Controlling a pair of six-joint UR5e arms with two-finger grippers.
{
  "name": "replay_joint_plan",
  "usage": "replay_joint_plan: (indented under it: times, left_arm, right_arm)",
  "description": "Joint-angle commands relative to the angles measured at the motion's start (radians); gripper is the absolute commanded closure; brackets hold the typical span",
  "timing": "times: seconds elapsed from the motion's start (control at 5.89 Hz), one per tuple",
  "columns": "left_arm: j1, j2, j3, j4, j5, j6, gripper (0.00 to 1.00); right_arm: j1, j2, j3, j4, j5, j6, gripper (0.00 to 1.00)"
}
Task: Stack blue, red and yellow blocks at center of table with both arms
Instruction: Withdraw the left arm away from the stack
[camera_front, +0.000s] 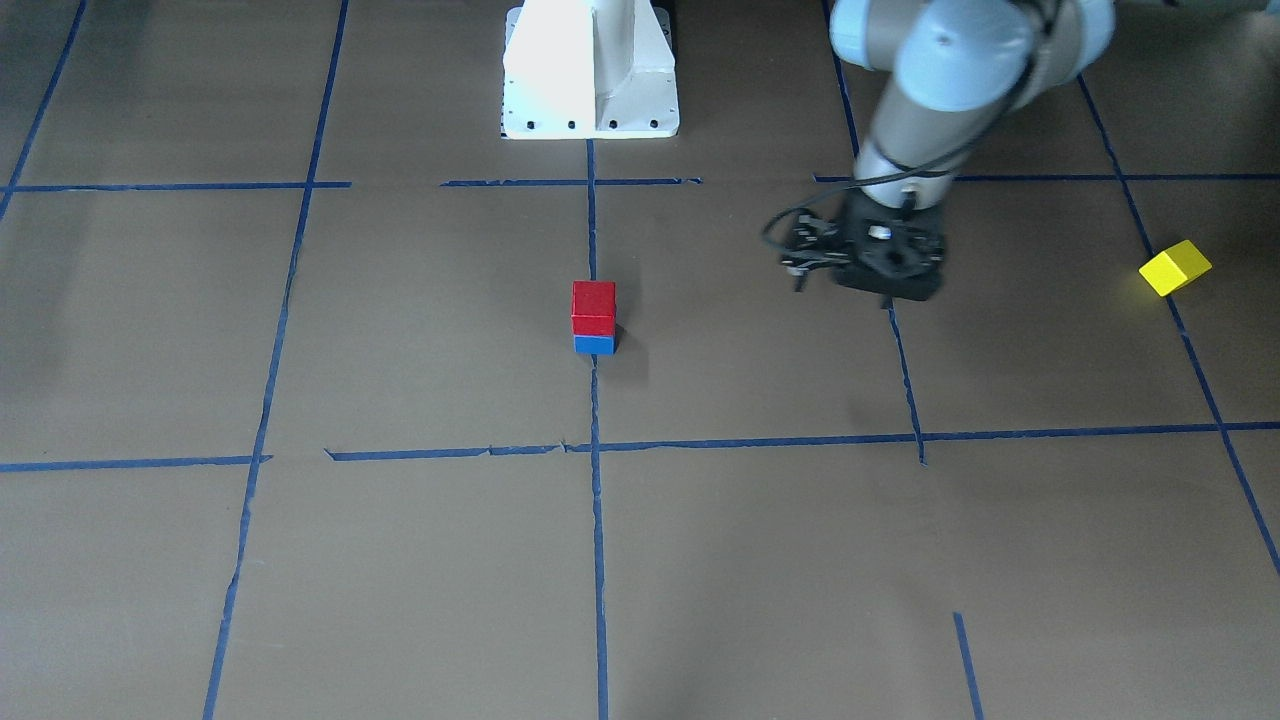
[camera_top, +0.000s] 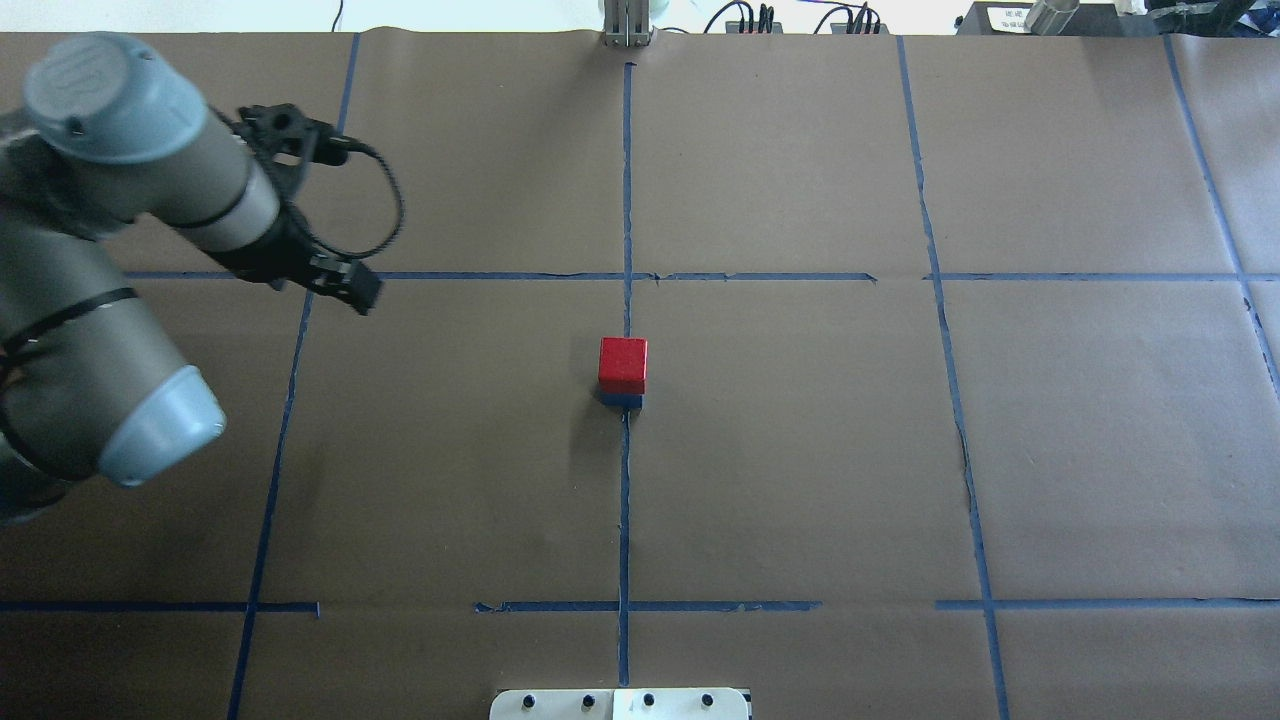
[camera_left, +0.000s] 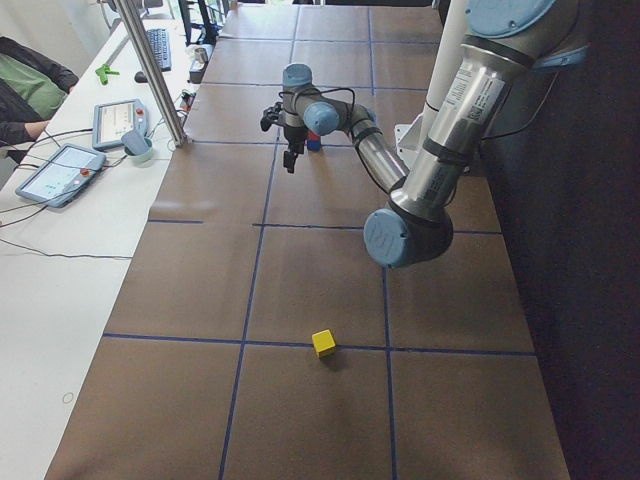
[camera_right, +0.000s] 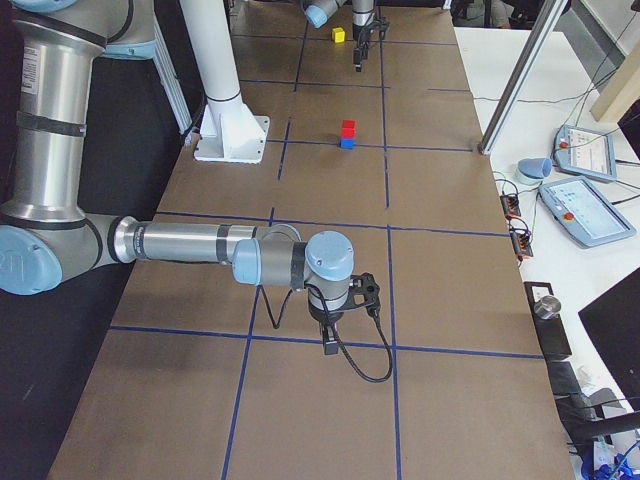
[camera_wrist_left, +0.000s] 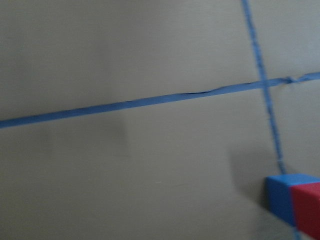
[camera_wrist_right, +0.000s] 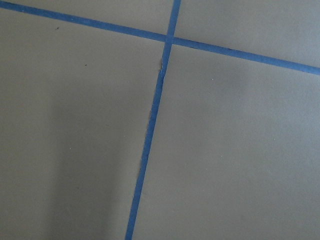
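Left gripper (camera_top: 360, 293): empty; jaws fully open.
Done: red block (camera_front: 593, 307) sits on blue block (camera_front: 594, 344), to its right.
Remaining: yellow block (camera_front: 1175, 267), loose, to its left, awaiting pickup.
Right gripper (camera_right: 330, 345): farthest off; open and empty.

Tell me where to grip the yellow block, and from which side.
Grip the yellow block by two opposite side faces, coming straight down. It lies flat and alone, all sides free; it looks turned against the tape lines, so likely rotate the wrist to match.
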Motion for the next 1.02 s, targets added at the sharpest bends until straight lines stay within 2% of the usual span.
replay_joint_plan:
  times: [0.0, 0.17, 0.34, 0.51, 0.68, 0.85]
  left_arm:
    - [-0.186, 0.324, -0.006, -0.178, -0.115, 0.306, 0.0]
    - [-0.263, 0.463, -0.006, -0.211, -0.181, 0.178, 0.0]
    - [-0.271, 0.566, 0.017, -0.295, -0.178, 0.095, 0.0]
    - [-0.274, 0.658, 0.098, -0.53, -0.175, -0.023, 0.0]
    - [-0.274, 0.68, 0.208, -0.785, -0.168, -0.224, 0.0]
    - [-0.274, 0.7, 0.334, -0.937, -0.166, -0.235, 0.01]
  right_arm:
    - [-0.002, -0.001, 0.0, 0.0, 0.0, 0.0, 0.0]
    - [-0.002, 0.0, 0.0, -0.001, 0.0, -0.002, 0.0]
    - [-0.003, -0.001, 0.0, 0.0, 0.0, -0.002, 0.0]
    - [-0.005, 0.0, 0.0, 0.0, 0.0, -0.002, 0.0]
    - [-0.006, -0.001, 0.0, 0.002, 0.0, -0.002, 0.0]
    - [-0.008, 0.0, 0.0, 0.002, 0.0, -0.002, 0.0]
